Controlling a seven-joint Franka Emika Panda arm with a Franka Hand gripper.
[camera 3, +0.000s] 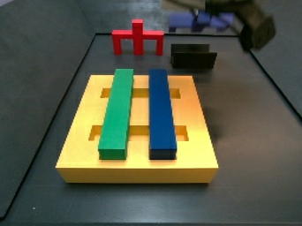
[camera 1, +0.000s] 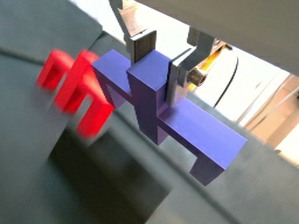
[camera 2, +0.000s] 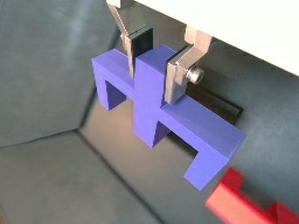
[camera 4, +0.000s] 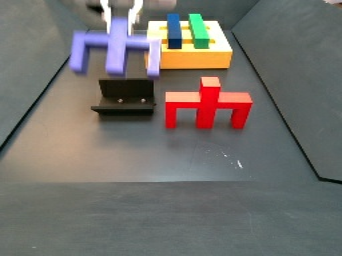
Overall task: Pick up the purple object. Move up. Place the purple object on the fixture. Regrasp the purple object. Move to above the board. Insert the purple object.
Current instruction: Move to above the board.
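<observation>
1. In both wrist views the gripper is closed on the central post of the purple object, one silver finger pressed flat against each side of the post.
2. The purple object hangs in the air, clear of the dark floor. Its wide crossbar runs diagonally through both wrist views, with its short legs pointing downward.
3. In a side view the purple object sits at the upper left of the frame, blurred, just above the fixture. They do not touch.
4. In that same side view the red forked piece stands on the floor just right of the fixture, near the frame's centre.
5. The board, a thick yellow slab, lies at the top centre of that view, behind the other pieces.
6. In a side view from the opposite end, the board fills the lower centre, carrying a long green bar and a long blue bar side by side.
7. There the gripper is a blur at the upper right, above the fixture.
</observation>
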